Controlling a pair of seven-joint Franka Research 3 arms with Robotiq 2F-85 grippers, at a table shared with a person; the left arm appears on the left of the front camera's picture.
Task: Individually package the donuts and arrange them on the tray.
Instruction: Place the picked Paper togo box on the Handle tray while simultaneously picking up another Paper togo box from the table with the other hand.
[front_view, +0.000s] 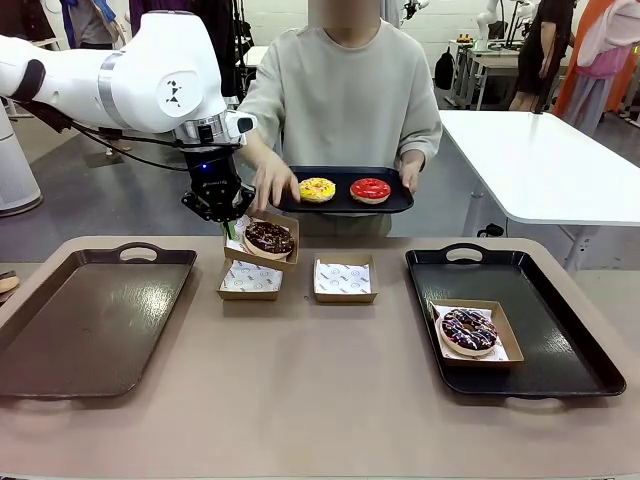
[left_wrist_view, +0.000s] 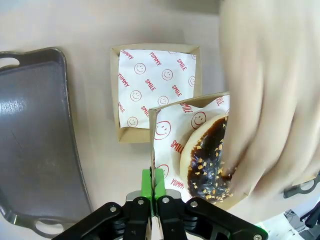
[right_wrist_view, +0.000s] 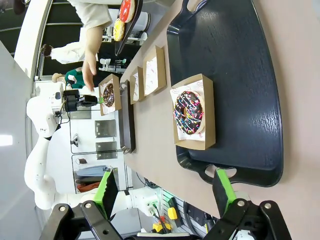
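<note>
The sprinkled donut (front_view: 468, 330), dark-iced, lay nearest the robot in an open cardboard box (front_view: 505, 340) on the black tray (front_view: 560, 330) at the right of the table (front_view: 330, 400). In the right wrist view it sat ahead of the right gripper (right_wrist_view: 165, 175), whose green-padded fingers stood wide apart with nothing between them, clear of the tray's handle end. A brown tray (front_view: 90, 320) lay at the table's left. Farther in, two paper-lined boxes stood side by side between the trays, the middle box (front_view: 345, 278) and the left box (front_view: 248, 282), neither holding a donut. Over the left box's far edge hung the tilted box (front_view: 280, 262) carrying the chocolate donut (front_view: 269, 238) with nut bits. The left gripper (front_view: 229, 226), pointing down, was clamped on that tilted box's side wall, its pads pinching the cardboard. The chocolate donut lay just beside the pads, untouched by them. A person's hand (front_view: 272, 183) hovered at the far side of this donut; it was blurred in the left wrist view, its fingertips overlapped the icing, and whether they touched could not be told. Farthest off, the person's other hand (front_view: 409, 172) held a small black tray (front_view: 345, 208) beyond the table's far edge, with the yellow donut (front_view: 317, 189) and the red donut (front_view: 370, 189) side by side on it, well apart from both grippers
</note>
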